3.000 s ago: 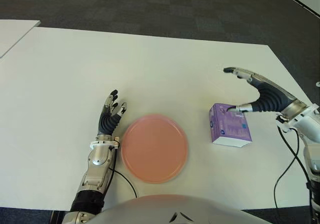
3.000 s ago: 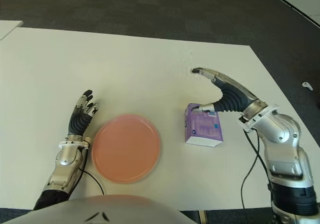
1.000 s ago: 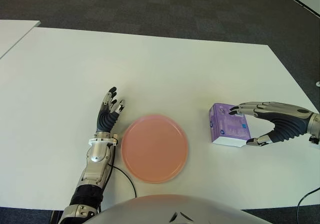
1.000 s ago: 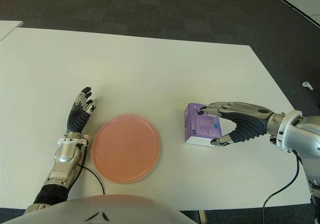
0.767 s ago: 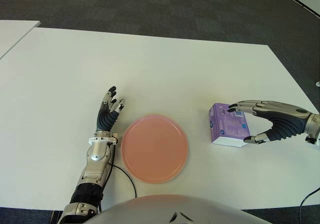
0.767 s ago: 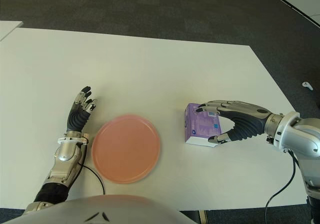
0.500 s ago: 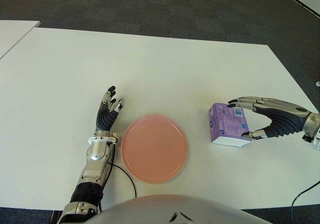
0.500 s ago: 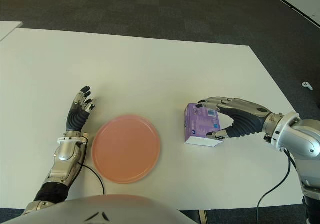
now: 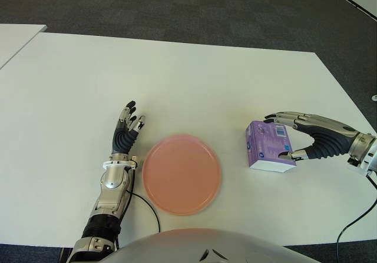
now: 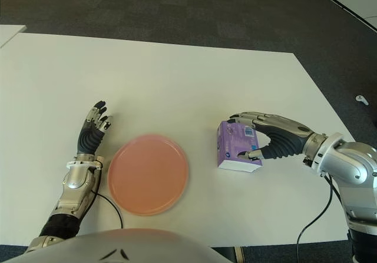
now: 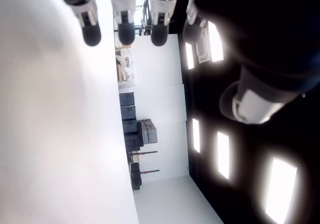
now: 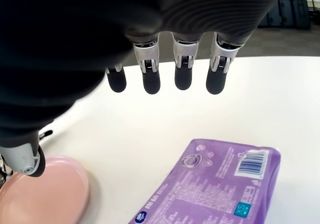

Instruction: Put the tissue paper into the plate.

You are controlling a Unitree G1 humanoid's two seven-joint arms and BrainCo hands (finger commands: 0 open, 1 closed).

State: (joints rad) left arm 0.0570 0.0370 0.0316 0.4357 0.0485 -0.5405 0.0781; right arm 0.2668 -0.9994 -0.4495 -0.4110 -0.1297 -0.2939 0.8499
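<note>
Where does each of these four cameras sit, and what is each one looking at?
Left eye view: on the head, looking down at the table; both hands show.
Right eye view: same scene, slightly shifted.
Left wrist view: on the left arm, showing left hand fingertips, spread, holding nothing.
Right wrist view: on the right arm, showing right hand fingers over the tissue pack.
Shared: pink plate.

Office: white table [image 9: 194,80], carpet tiles [image 9: 177,4]

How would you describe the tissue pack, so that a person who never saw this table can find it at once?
Start at the white table and find the round pink plate near its front edge. To the plate's right lies the tissue pack, with the right hand arched over it. It is the only purple, box-shaped thing there.
</note>
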